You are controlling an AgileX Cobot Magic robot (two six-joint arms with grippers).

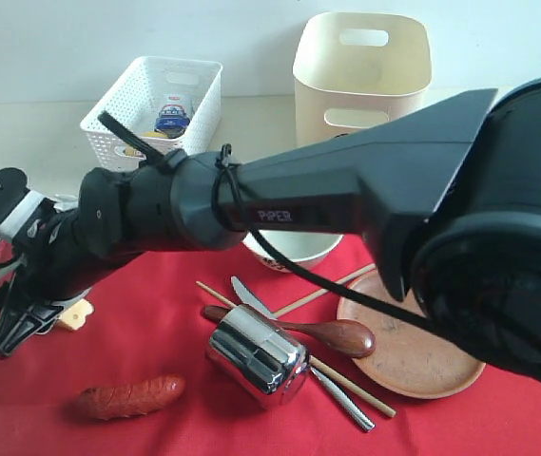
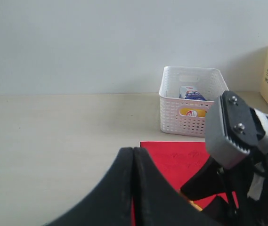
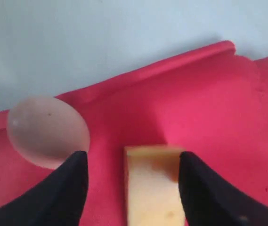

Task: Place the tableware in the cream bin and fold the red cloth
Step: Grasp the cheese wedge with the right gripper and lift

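The red cloth (image 1: 156, 323) covers the table's front. On it lie the steel cup (image 1: 256, 356) on its side, the wooden spoon (image 1: 332, 334), the knife (image 1: 341, 394), the chopsticks (image 1: 351, 385) and the brown plate (image 1: 422, 356). The pale bowl (image 1: 294, 249) is mostly hidden behind my right arm. The cream bin (image 1: 360, 71) stands at the back. My right gripper (image 1: 9, 342) (image 3: 133, 155) reaches across to the far left and is open, with a cheese block (image 3: 152, 183) between its fingers. My left gripper (image 2: 134, 149) is shut and holds nothing.
An egg (image 3: 46, 132) lies beside the cheese (image 1: 78, 315), and a sausage (image 1: 127, 396) lies near the front. The white lattice basket (image 1: 156, 104) at the back left holds a milk carton (image 1: 172, 116) and a yellow packet. My right arm spans the middle.
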